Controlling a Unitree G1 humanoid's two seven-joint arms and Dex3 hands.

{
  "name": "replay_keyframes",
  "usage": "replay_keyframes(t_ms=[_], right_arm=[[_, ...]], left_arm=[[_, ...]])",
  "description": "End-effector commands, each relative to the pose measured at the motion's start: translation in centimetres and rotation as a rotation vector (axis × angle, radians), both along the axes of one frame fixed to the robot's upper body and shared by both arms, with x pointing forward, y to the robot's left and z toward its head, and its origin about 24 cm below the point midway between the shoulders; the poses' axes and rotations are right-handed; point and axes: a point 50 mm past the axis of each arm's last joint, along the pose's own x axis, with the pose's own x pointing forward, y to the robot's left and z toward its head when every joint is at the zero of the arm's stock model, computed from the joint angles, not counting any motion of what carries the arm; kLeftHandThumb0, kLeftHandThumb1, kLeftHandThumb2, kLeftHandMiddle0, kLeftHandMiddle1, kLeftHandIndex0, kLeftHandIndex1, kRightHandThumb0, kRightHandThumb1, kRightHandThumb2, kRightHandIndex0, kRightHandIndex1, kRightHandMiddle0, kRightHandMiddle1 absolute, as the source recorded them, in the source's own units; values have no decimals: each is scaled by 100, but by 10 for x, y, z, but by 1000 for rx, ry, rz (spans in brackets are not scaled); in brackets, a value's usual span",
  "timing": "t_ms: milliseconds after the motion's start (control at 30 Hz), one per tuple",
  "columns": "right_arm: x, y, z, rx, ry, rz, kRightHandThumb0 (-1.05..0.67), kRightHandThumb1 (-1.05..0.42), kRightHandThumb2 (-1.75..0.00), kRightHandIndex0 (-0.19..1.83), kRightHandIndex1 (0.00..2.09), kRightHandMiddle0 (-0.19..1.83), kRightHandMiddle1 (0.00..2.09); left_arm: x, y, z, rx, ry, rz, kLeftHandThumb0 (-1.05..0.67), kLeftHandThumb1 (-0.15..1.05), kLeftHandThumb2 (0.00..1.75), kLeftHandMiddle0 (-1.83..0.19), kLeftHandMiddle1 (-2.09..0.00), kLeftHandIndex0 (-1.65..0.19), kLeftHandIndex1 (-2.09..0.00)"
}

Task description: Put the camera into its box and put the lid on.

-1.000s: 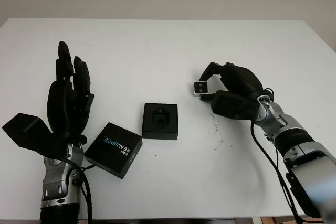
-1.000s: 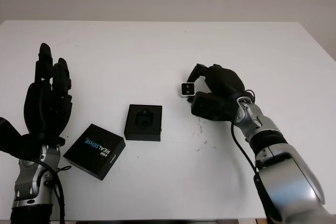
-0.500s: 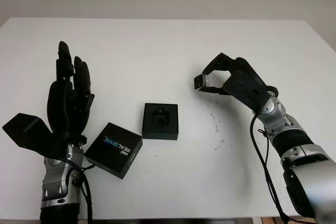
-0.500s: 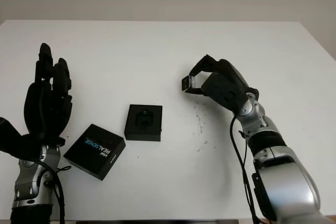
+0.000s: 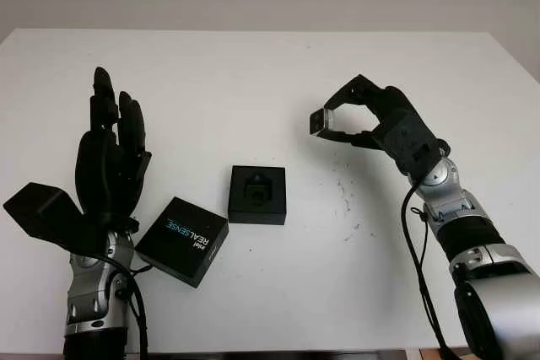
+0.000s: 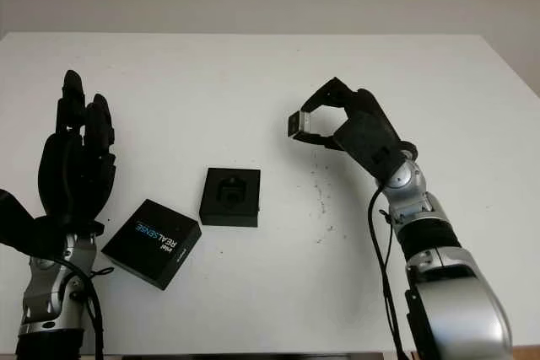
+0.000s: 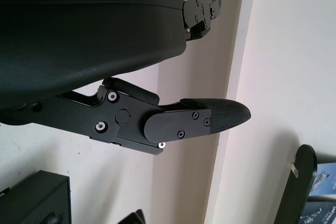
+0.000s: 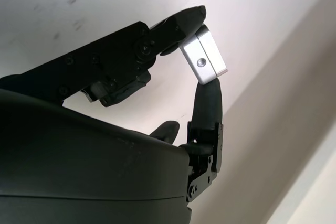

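Between right hand fingertips — silver camera

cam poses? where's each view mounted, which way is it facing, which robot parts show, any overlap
Left eye view: head, looking down at the table; left hand open, right hand pinching the camera.
Right eye view: same scene, slightly offset.
Left wrist view: at that hand's shell, toward the wall.
Right wrist view: close on fingertips gripping the camera.
Shared: box and lid in both eyes.
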Motion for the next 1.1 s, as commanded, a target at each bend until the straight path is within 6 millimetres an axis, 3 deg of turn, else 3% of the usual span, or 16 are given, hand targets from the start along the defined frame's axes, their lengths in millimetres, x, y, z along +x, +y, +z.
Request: replay_keyframes(t_ms=[0, 133, 300, 633, 1067], right_arm=[[-6, 6, 1, 85, -7, 22, -38, -94, -6, 2, 70, 28, 171], [-19, 20, 0, 258, 25, 72, -36, -96, -6, 0, 66, 26, 173], [-33, 37, -3, 353, 79, 126, -38, -96, -5, -1, 66, 25, 176], [-47, 64, -17, 408, 195, 221, -35, -98, -6, -7, 71, 19, 183], [-58, 83, -31, 441, 315, 280, -41, -98, -5, -13, 77, 21, 181]], left_arm=[[-2, 3, 2, 19, -7, 5, -66, 105, 47, 19, 0, 19, 0], [-2, 2, 2, 7, -4, 7, -65, 105, 48, 19, 0, 19, 0], [-2, 2, 2, 19, -5, 10, -65, 105, 48, 19, 0, 19, 0], [-2, 0, 1, -5, -2, 7, -66, 105, 47, 19, 0, 19, 0], [-2, 0, 0, 10, 2, 9, -66, 105, 49, 19, 0, 19, 0]])
